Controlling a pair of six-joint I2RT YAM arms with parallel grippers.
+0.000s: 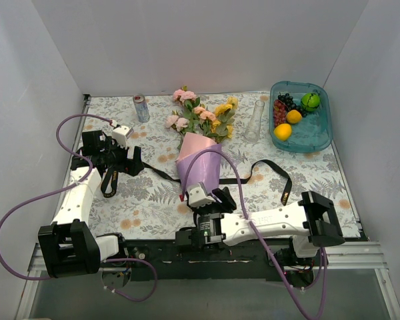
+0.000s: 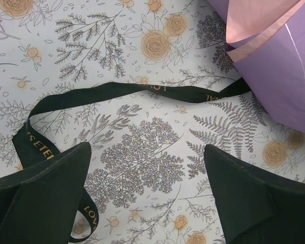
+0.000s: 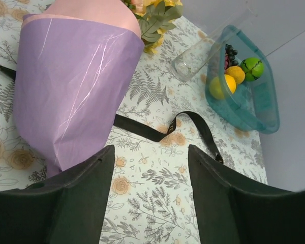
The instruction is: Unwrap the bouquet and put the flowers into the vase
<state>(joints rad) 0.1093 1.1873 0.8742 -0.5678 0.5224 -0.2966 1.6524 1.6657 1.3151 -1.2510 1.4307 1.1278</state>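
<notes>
Bouquet [image 1: 200,143] lies mid-frame in top view, blooms toward the top, wrapped end toward the bottom. Purple paper [image 1: 199,165] is a cone round the stems, pink reverse showing at its mouth. Flowers [image 1: 203,117] are pink and yellow, leafy, fanned out of the cone. Black ribbon [image 1: 270,168] looks untied, trailing left and right of the wrap on the floral cloth [image 1: 153,200].

Left gripper [image 2: 146,152] is spread wide, nothing in it, ribbon loop beside its left finger. Right gripper [image 3: 150,150] is parted too, empty, just below the cone's narrow end.

Risks, as a judgement:
- Vase [image 1: 254,122] is slim, upright, just right of the blooms. Dragging the bouquet could tip it.
- Ribbon seems to pass under the paper, so a tug may pull the whole bunch.
- Thin paper may tear or slip, and loose stems may scatter.
</notes>
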